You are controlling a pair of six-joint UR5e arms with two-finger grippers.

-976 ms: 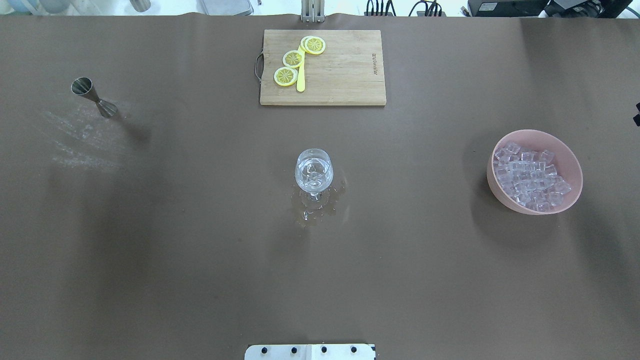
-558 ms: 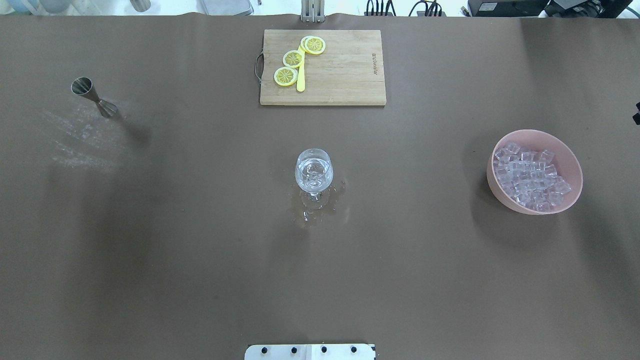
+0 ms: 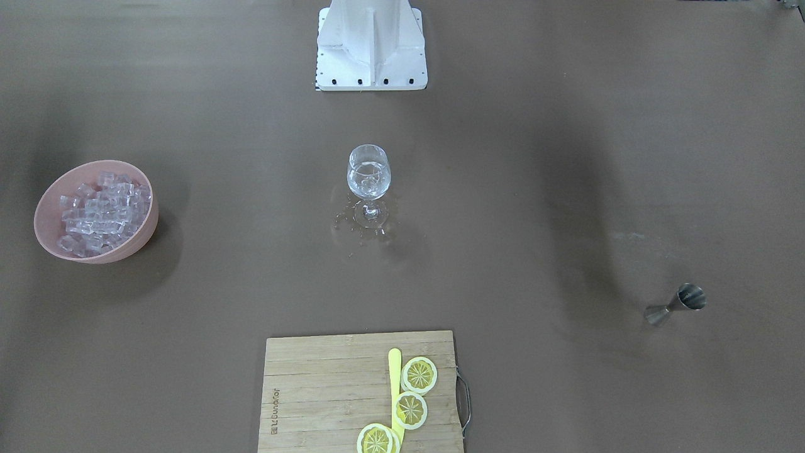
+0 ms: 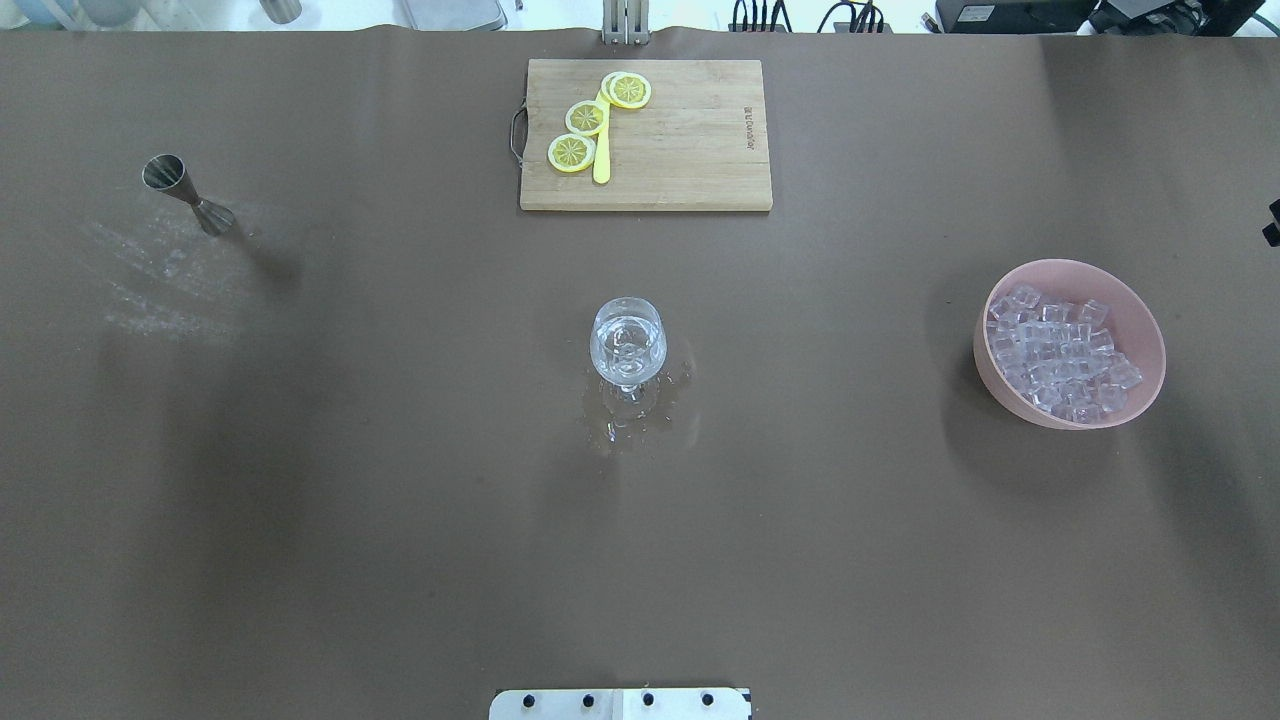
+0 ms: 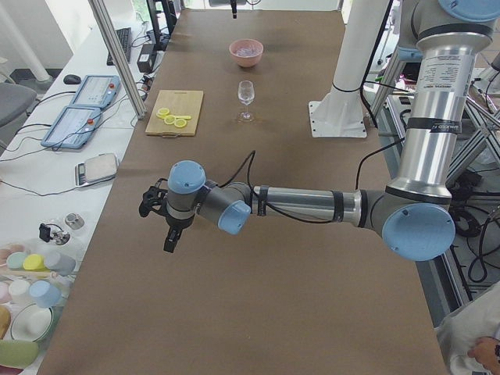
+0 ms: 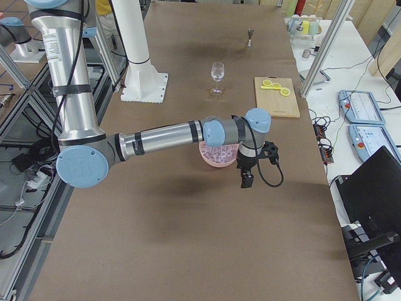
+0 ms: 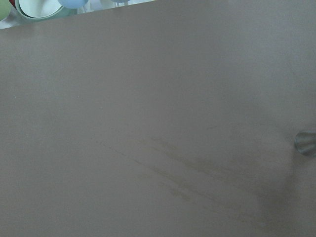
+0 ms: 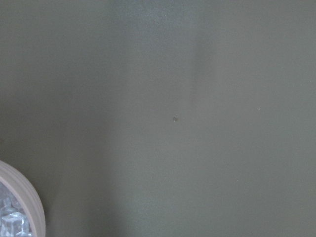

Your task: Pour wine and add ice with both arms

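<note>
A clear wine glass point(image 4: 627, 345) stands at the table's middle, also in the front-facing view point(image 3: 369, 176). It holds a little clear wine and some ice. Spilled drops point(image 4: 630, 418) lie around its foot. A pink bowl point(image 4: 1150, 390) of ice cubes point(image 4: 1060, 350) stands on the right. A steel jigger point(image 4: 187, 195) stands at the far left. My left gripper point(image 5: 169, 244) hangs over bare table, far from the glass. My right gripper point(image 6: 244, 183) hangs just beyond the bowl point(image 6: 219, 158). I cannot tell whether either is open or shut.
A wooden cutting board point(image 4: 690, 150) with lemon slices point(image 4: 585, 118) and a yellow knife point(image 4: 601, 150) lies at the far middle. The white base block point(image 4: 620, 703) is at the near edge. A wet smear point(image 4: 160, 280) marks the cloth near the jigger.
Nothing on the table has moved. A dark bit at the overhead view's right edge has shifted slightly upward.
</note>
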